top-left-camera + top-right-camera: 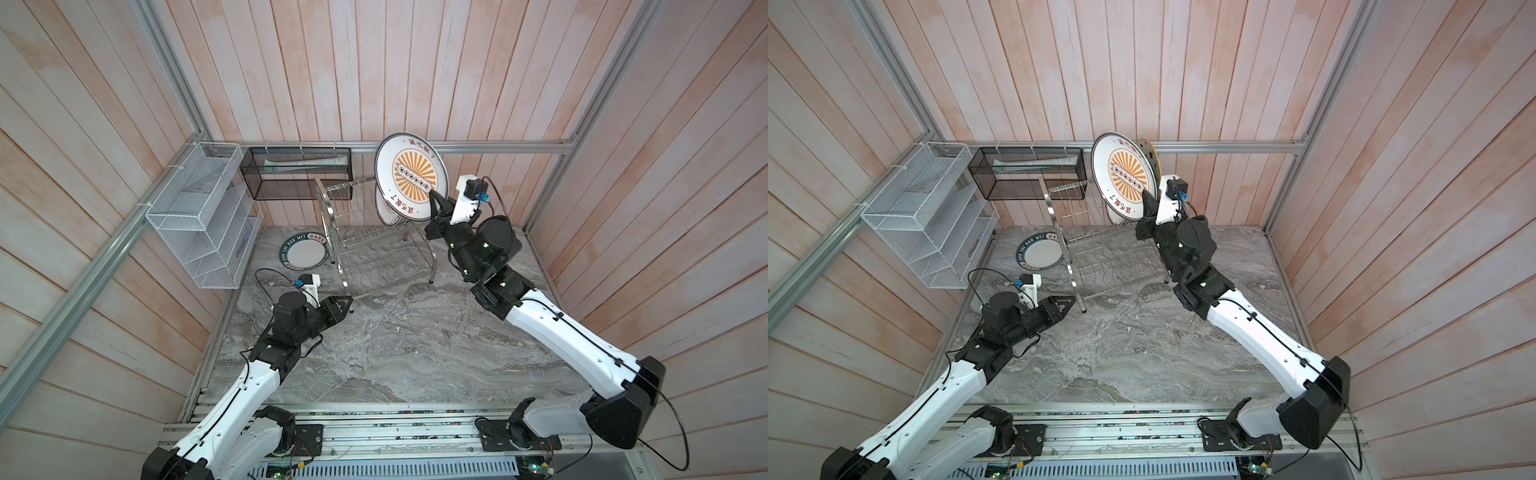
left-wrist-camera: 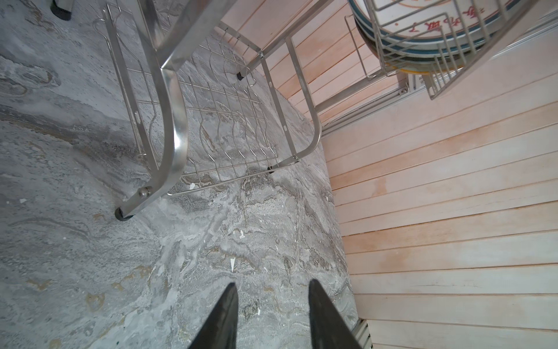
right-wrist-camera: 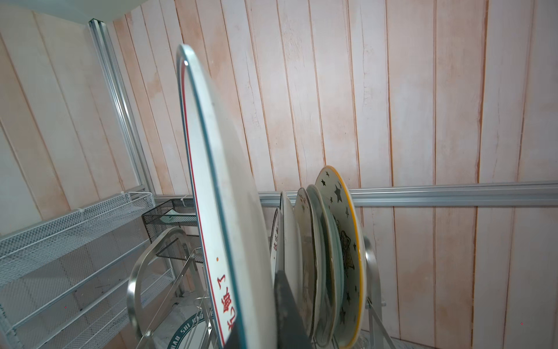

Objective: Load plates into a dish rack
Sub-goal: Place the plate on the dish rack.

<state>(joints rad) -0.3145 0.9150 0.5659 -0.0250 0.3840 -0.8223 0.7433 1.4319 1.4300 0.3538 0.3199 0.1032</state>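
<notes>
sunburst plate on edge, raised over dish rack upper tier, beside racked plates | right gripper clamped on its lower rim | green-rimmed plate flat on desk beside rack | left gripper jaws apart, empty, near rack foot

walls: pale pink-white wooden planks on three sides. aluminium rails: along corners and across back wall. tabletop: grey marbled surface. white mesh shelf unit: tiered, on side wall. black mesh basket: on back rail. even light.
</notes>
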